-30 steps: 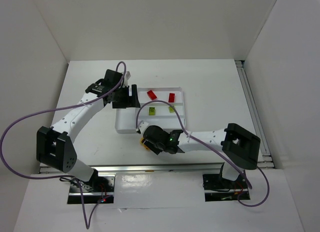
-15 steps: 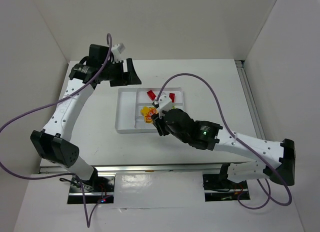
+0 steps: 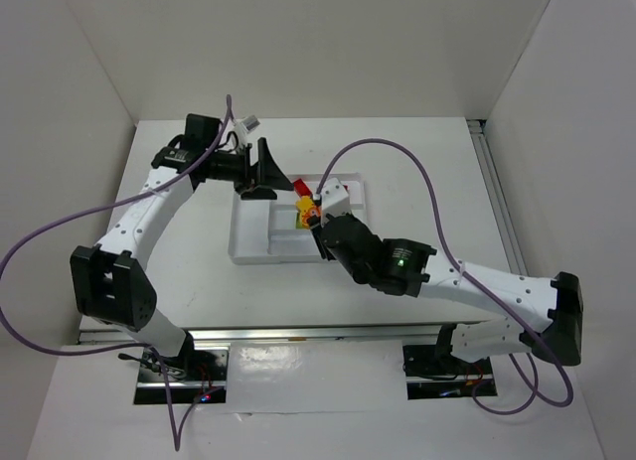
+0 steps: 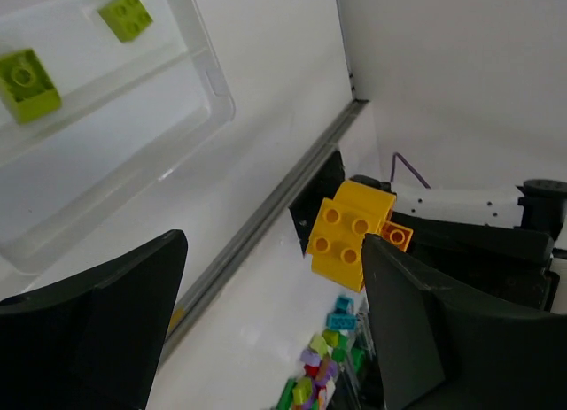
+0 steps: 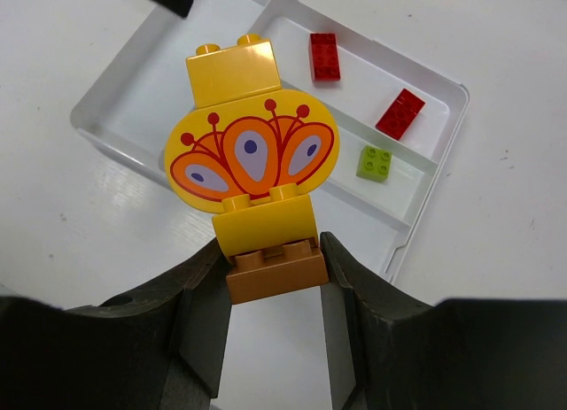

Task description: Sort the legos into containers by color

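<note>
Pinching the yellow-orange stack (image 5: 252,153) in the right end effector (image 5: 275,273), hanging it over the tray (image 5: 151,100), long axis pointing away. Holding the left end effector (image 4: 266,339) spread, empty, by the far-left corner.

The left arm reaches out along the tray's (image 3: 238,253) left side, with the left gripper (image 3: 266,174) spread wide at its far-left corner. The right arm stretches diagonally over the tray's middle, and the right gripper (image 3: 314,220) is clamped on a lego stack (image 5: 252,153).
</note>
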